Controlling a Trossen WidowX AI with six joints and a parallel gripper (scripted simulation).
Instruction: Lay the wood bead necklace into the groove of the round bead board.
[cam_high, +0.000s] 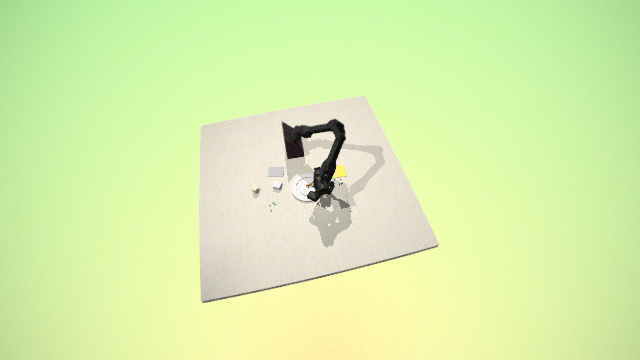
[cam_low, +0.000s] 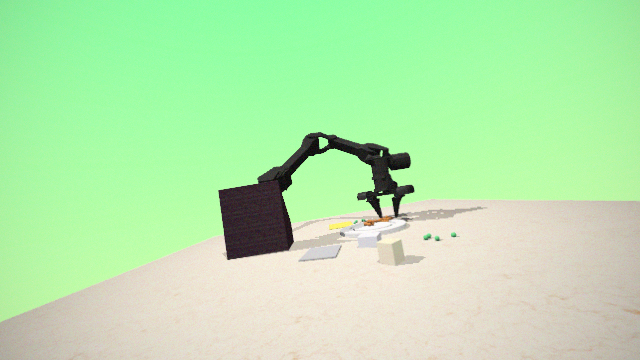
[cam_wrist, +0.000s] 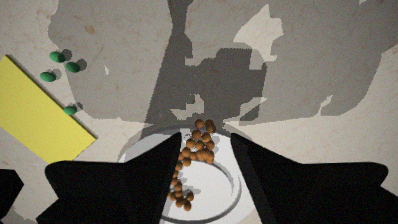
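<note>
The white round bead board (cam_high: 298, 191) (cam_low: 350, 233) (cam_wrist: 142, 150) lies flat and has a ring groove. The orange-brown wood bead necklace (cam_high: 309, 185) (cam_low: 378, 220) (cam_wrist: 202, 155) is bunched up on it. In the wrist view it runs from the board's far rim down over the left part of the groove, with a clump at the groove's far side. My gripper (cam_low: 389, 216) (cam_wrist: 206, 136) is open and points down just above the far part of the board, its fingertips on either side of the bunched beads. Nothing is held. The top view hides the fingertips behind the arm.
A yellow plate (cam_high: 340, 171) (cam_low: 341, 225) (cam_wrist: 40, 110) lies near the board with small green balls (cam_wrist: 72, 67) beside it. More green balls (cam_high: 273, 203) (cam_low: 437, 238), a white block (cam_high: 277, 185) (cam_low: 369, 240), a cream block (cam_high: 255, 189) (cam_low: 391, 251) and a grey plate (cam_high: 276, 172) (cam_low: 321, 253) are on the board's other side.
</note>
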